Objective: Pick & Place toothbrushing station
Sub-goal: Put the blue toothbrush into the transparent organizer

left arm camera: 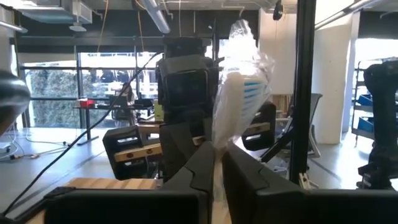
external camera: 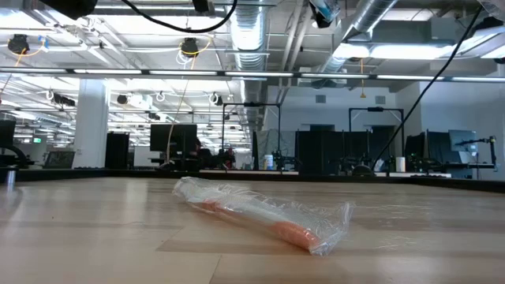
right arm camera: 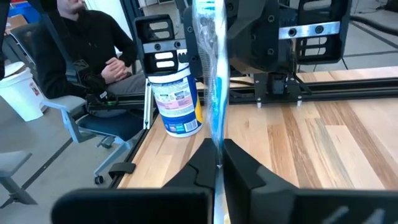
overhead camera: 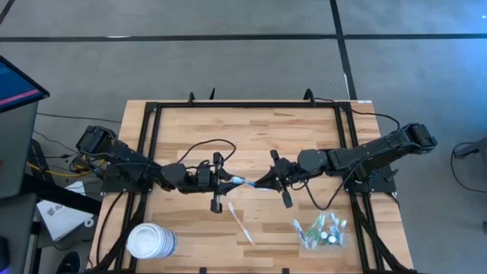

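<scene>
Left claw [overhead camera: 222, 183]: held above mid-bench, clenched on one end of the blue wrapped toothbrush [overhead camera: 242, 182]; in the left wrist view the fingers [left arm camera: 199, 168] are pinched on the wrapper below the bristles.
Right claw [overhead camera: 275, 180]: held opposite the left one above mid-bench, clenched on the other end of the same toothbrush; the handle is seen standing up between its fingers [right arm camera: 239, 165].
Toothbrushing station [overhead camera: 323, 231]: laid on the bench [overhead camera: 251, 129] near the corner on the right arm's side, well apart from both claws and not gripped. Green and dark bits are seen inside.
Orange wrapped toothbrush [overhead camera: 240, 222]: laid loose on the bench between the claws and the station's long edge.
White tub [overhead camera: 151, 241]: stood at the corner on the left arm's side of that same long edge.
Handling: the station is judged light, thin-walled and slippery; it could be cracked by a hard squeeze.
Hold: best taken across two opposite side walls, near the middle, so contents are not tipped out.
Task state: the station's pick is judged not yet begun; a claw must be freed first.
</scene>
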`<state>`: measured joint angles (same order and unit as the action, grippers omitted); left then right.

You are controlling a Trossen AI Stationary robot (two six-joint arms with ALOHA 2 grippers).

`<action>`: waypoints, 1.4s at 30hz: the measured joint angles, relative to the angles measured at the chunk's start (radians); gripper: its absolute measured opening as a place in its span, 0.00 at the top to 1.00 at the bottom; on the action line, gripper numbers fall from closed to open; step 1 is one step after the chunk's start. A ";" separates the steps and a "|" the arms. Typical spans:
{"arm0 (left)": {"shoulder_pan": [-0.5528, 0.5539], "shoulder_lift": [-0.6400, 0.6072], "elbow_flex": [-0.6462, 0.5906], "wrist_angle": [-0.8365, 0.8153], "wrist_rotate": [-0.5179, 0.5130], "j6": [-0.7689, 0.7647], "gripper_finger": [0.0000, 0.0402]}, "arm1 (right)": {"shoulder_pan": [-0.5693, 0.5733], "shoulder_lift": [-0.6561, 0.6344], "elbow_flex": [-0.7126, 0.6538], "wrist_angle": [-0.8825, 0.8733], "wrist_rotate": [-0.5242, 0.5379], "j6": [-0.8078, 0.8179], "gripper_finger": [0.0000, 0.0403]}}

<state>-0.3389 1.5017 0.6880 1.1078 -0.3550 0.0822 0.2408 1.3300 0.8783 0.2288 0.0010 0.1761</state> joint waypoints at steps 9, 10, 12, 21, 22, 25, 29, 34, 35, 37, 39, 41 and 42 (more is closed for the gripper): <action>-0.003 0.001 0.000 0.014 0.006 -0.011 0.99 | -0.002 0.000 0.000 -0.053 -0.002 -0.011 0.87; -0.006 0.001 0.000 0.015 0.006 -0.011 0.99 | -0.002 -0.001 0.000 -0.056 -0.004 -0.022 0.85; -0.013 0.001 0.000 0.014 0.003 -0.010 0.99 | -0.002 -0.002 0.000 -0.060 -0.005 -0.028 0.83; -0.020 0.000 0.000 -0.017 0.014 -0.023 1.00 | -0.008 -0.035 -0.001 -0.081 -0.061 -0.045 0.76; -0.021 0.000 0.000 -0.020 0.019 -0.036 1.00 | -0.009 -0.047 -0.001 -0.094 -0.060 -0.045 0.75; -0.021 0.000 0.000 -0.031 0.029 -0.060 1.00 | -0.021 -0.090 -0.001 -0.139 -0.056 -0.045 0.74; -0.020 0.018 0.002 -0.034 0.066 -0.098 1.00 | -0.038 -0.156 -0.001 -0.217 -0.053 -0.041 0.73; -0.017 0.073 0.002 -0.005 0.072 -0.133 1.00 | -0.060 -0.243 -0.001 -0.358 -0.053 -0.029 0.73; -0.013 0.086 0.004 0.010 0.072 -0.144 1.00 | -0.067 -0.261 -0.001 -0.388 -0.053 -0.015 0.73; -0.008 0.107 0.021 0.011 0.076 -0.164 1.00 | -0.076 -0.297 -0.001 -0.432 -0.052 0.006 0.73; -0.007 0.132 0.045 0.014 0.086 -0.170 1.00 | -0.084 -0.330 0.000 -0.476 -0.052 0.009 0.73; -0.007 0.161 0.074 0.017 0.097 -0.170 1.00 | -0.092 -0.363 -0.001 -0.526 -0.052 0.009 0.73; -0.008 0.176 0.089 0.016 0.105 -0.172 1.00 | -0.098 -0.377 0.000 -0.542 -0.052 0.011 0.73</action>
<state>-0.3466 1.6777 0.7770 1.1236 -0.2501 -0.0899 0.1424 0.9534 0.8783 -0.3136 -0.0506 0.1866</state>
